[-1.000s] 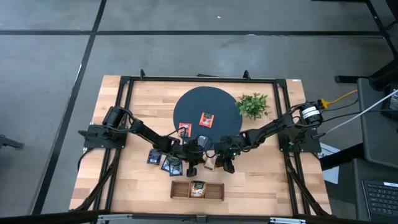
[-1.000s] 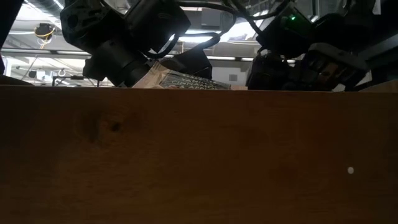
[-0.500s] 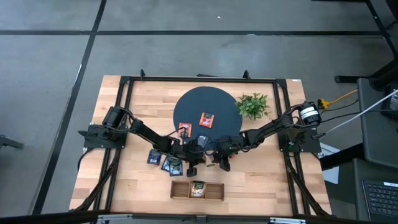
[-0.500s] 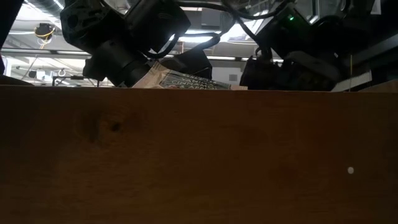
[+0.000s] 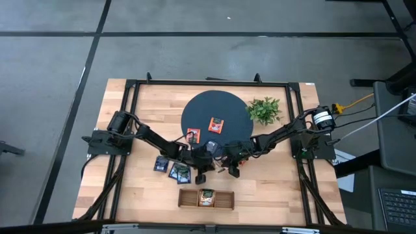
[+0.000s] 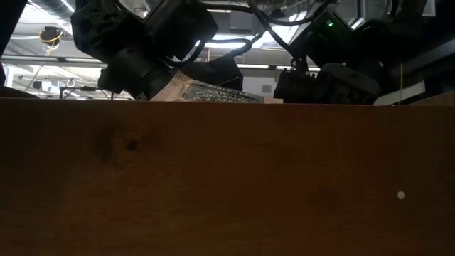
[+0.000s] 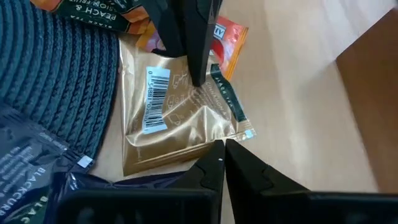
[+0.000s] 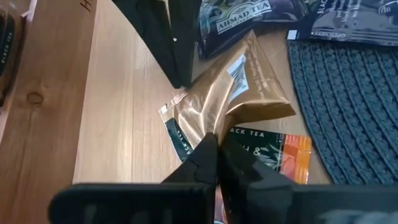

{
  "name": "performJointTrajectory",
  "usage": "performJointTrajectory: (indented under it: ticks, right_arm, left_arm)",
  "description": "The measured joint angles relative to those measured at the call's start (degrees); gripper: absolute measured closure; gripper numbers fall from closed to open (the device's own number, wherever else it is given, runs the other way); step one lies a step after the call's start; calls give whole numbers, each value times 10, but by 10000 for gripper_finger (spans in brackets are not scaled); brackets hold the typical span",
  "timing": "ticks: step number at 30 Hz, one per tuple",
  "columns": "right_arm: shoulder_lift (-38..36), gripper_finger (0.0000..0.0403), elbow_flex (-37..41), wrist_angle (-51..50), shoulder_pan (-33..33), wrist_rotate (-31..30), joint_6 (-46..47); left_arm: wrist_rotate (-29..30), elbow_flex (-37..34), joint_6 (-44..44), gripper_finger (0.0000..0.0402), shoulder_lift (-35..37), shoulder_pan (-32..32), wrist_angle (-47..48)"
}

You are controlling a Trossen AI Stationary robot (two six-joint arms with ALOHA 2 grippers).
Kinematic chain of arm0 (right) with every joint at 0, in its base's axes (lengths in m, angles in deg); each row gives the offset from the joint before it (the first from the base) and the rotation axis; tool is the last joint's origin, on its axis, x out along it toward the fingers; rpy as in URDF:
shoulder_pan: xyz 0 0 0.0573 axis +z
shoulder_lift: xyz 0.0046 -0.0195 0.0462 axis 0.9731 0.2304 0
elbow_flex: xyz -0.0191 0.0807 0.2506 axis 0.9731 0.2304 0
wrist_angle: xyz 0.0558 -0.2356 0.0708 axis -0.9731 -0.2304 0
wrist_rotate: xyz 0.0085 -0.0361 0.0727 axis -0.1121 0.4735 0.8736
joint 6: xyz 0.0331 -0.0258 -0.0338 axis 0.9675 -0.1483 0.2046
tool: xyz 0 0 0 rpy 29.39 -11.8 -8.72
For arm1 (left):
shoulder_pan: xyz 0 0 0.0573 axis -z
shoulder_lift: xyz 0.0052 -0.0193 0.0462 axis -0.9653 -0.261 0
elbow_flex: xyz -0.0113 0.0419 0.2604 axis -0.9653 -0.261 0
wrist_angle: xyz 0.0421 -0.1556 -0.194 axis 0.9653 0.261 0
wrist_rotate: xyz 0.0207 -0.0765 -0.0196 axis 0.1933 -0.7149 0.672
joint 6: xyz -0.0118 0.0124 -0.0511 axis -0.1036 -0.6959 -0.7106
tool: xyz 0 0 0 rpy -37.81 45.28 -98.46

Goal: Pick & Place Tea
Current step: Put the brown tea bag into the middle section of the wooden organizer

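Note:
A beige tea sachet [image 7: 174, 118] with a barcode sits between my two grippers, just nearer than the dark round mat [image 5: 214, 110]. My left gripper [image 7: 221, 146] comes from the table's left and is shut at one edge of it. My right gripper [image 8: 216, 140] comes from the right and is shut at the opposite edge. In the low view the sachet [image 6: 206, 92] in the tray shows tilted over the wood. An orange-red sachet [image 8: 273, 149] lies partly under the held one. My left gripper pinches the beige sachet's edge [image 7: 211, 138] near the corner with the green strip, between its two fingertips. The fingers slant down from the table's left. My right gripper pinches the opposite edge [image 8: 208, 124] between its shut fingers, slanting down from the table's right. The foil is creased and bulged between the two holds. Whether it touches the table I cannot tell.
Two orange-red sachets [image 5: 216, 125] [image 5: 192, 135] lie on the mat. Dark sachets [image 5: 160, 164] [image 5: 180, 172] lie left of the grippers. The wooden three-compartment tray [image 5: 224, 199] stands nearer, one sachet in its middle. A green plant [image 5: 264, 109] is at the back right.
My right gripper has edged toward the left gripper and shut on the beige sachet's edge; its fingers stood apart a second ago. The left gripper and the sachet have kept their place.

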Motion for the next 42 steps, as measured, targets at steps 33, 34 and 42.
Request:
performJointTrajectory:
  ticks: [33, 34, 42]
  right_arm:
    - [-127, 398, 0, -49, 30, -102, -215]
    - [-127, 398, 0, -50, 30, -102, -214]
    - [-128, 398, 0, -54, 31, -68, -212]
  left_arm:
    - [-39, -14, -84, 241, 154, -55, 84]
    - [-35, -14, -84, 238, 155, -54, 89]
    - [-33, -14, -59, 234, 155, -58, 93]
